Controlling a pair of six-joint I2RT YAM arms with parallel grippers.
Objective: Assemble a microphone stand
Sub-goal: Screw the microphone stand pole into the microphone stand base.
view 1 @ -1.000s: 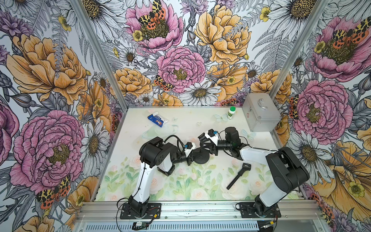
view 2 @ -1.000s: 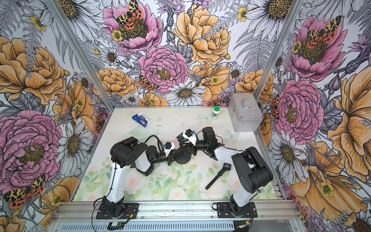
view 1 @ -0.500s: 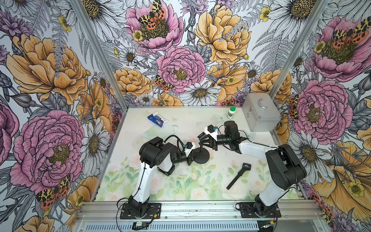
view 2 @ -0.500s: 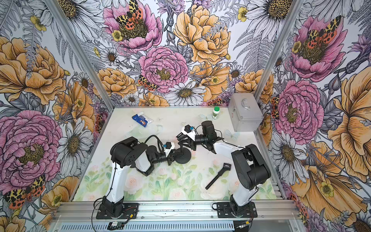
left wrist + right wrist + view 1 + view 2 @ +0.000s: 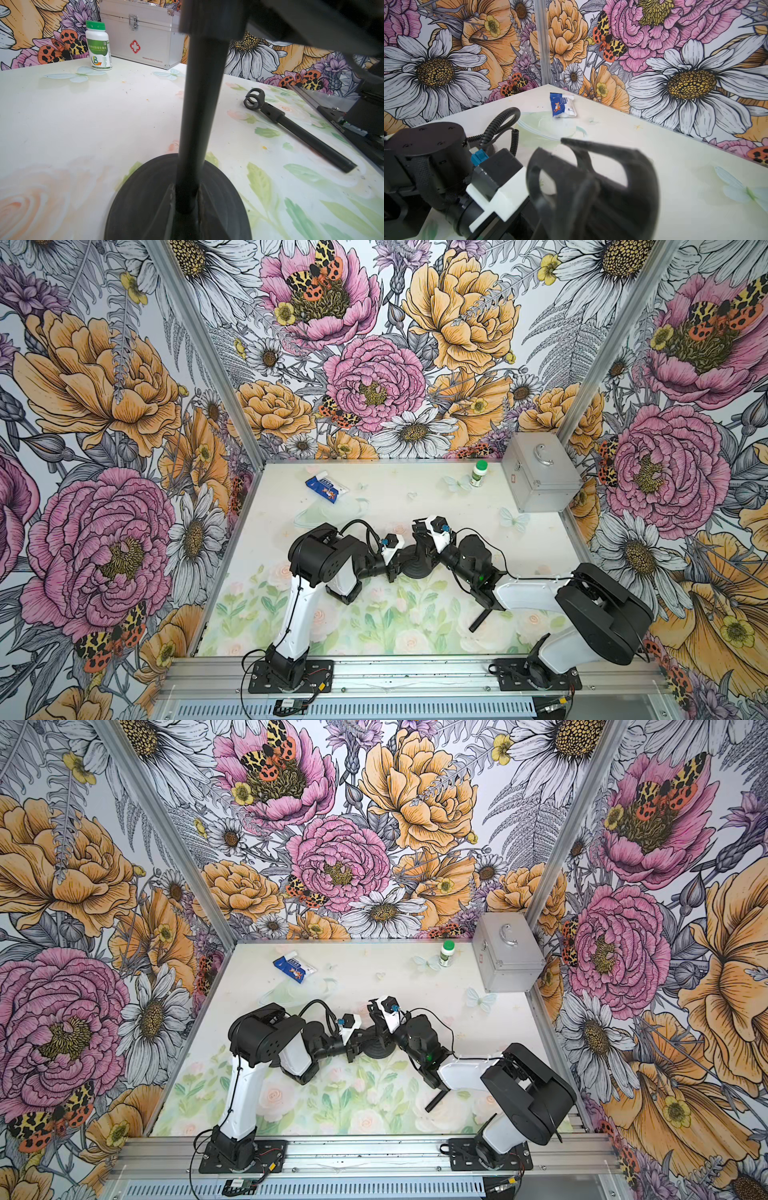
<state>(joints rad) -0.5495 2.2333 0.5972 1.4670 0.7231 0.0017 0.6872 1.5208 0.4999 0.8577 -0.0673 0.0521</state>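
Note:
The stand's round black base (image 5: 417, 571) (image 5: 377, 1051) sits mid-table with a black pole (image 5: 201, 104) upright in it. My left gripper (image 5: 398, 568) (image 5: 186, 193) is shut on the pole's foot, just above the base (image 5: 145, 197). My right gripper (image 5: 420, 540) (image 5: 377, 1020) comes in from the other side and is shut on the pole higher up; in the right wrist view its jaws (image 5: 591, 182) are a dark blur. A second black rod with a mic clip (image 5: 297, 126) lies flat toward the front right (image 5: 478, 620), its clip end hidden under my right arm in both top views.
A silver first-aid case (image 5: 540, 472) stands at the back right, with a green-capped white bottle (image 5: 479, 472) beside it. A blue and white packet (image 5: 326, 489) lies at the back left. The metal rail (image 5: 415, 672) runs along the front edge.
My right gripper has closed and come back onto the pole, and the right arm has swung forward over the lying rod's clip end. The left gripper and the base have not moved.

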